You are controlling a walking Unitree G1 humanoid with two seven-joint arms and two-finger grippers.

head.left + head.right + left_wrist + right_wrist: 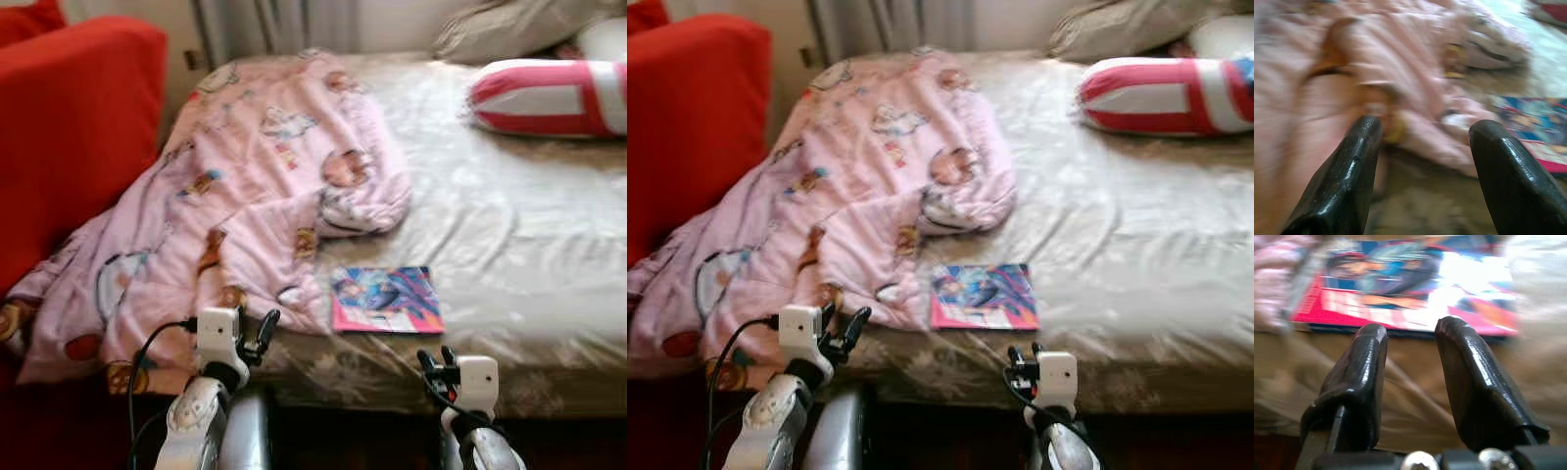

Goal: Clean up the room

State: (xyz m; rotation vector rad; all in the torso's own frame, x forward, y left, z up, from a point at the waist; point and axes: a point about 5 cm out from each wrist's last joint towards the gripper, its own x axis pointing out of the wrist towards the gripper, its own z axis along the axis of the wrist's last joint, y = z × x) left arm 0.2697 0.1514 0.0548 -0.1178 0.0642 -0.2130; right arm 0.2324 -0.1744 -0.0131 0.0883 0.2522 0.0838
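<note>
Pink cartoon-print blanket [235, 196] lies crumpled over the left half of the beige-sheeted bed [509, 225], a colourful flat magazine [384, 299] just beside its edge. The left gripper [1422, 142] spreads wide before the blanket; the right gripper [1410, 345], narrowly parted and empty, faces the magazine.

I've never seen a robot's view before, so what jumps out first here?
A rumpled pink blanket sprawls over the bed's left half, spilling off its edge beside a red sofa. A bright book lies near the front edge, just ahead of the open right gripper.
</note>
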